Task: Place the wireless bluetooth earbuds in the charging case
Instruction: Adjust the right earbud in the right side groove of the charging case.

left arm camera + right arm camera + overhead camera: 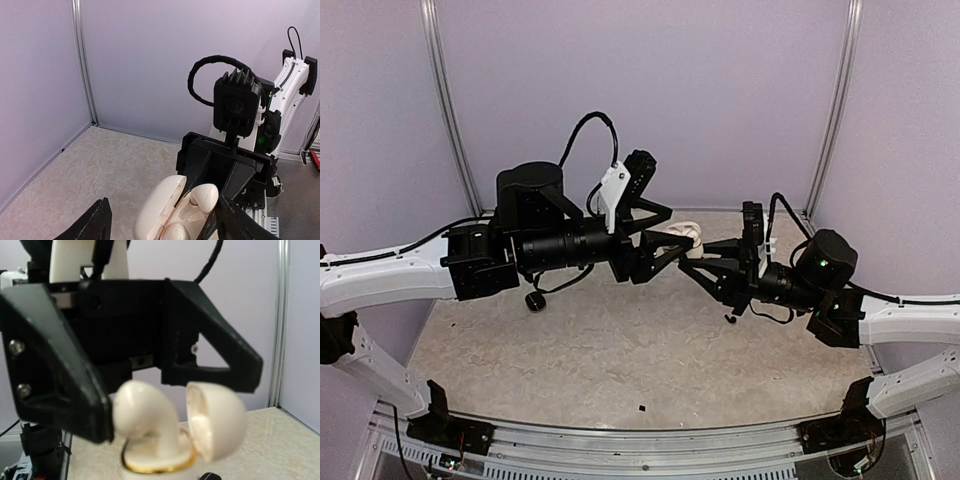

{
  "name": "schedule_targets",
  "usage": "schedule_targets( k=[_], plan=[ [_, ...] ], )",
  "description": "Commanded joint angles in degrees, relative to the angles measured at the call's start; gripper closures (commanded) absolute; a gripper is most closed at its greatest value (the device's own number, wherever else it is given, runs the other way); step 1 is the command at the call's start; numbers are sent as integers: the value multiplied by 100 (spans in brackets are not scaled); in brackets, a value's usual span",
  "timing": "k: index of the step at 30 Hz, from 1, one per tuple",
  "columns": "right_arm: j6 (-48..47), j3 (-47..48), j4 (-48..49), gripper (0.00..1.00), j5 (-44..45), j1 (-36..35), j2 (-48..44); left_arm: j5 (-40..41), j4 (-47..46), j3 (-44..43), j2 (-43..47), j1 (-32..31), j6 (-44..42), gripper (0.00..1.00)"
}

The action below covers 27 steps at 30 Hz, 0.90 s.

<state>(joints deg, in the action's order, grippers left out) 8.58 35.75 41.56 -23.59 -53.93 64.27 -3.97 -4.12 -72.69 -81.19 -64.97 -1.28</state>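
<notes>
The white charging case [155,212] is held up off the table with its lid [216,426] hinged open. One white earbud [202,197] stands half in its socket, also in the right wrist view [145,415]. A second white earbud [175,232] lies in the case at the frame's bottom edge. My right gripper [705,262] holds the case base from the right; its fingers are mostly hidden. My left gripper [165,225] is open wide and straddles the case. One of its fingers [75,405] touches the standing earbud's side. In the top view the case [690,236] sits between both grippers.
The table [620,350] is beige and speckled, with purple walls on three sides. A small black round object [535,300] lies under the left arm. Tiny dark bits lie on the table under the right gripper [730,318] and near the front edge [642,408].
</notes>
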Motion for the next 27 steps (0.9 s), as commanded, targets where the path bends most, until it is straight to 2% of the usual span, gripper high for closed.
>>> schedule_targets(
  k=[1,18,27],
  plan=[
    [-55,43,169,100,-119,-64,-125,-22,-4,32,42,139,101,29],
    [-32,-81,335,100,16,-60,-266,147,60,17,11,274,339,28],
    [-5,-104,315,100,206,-51,-261,-392,-239,174,86,283,236,28]
  ],
)
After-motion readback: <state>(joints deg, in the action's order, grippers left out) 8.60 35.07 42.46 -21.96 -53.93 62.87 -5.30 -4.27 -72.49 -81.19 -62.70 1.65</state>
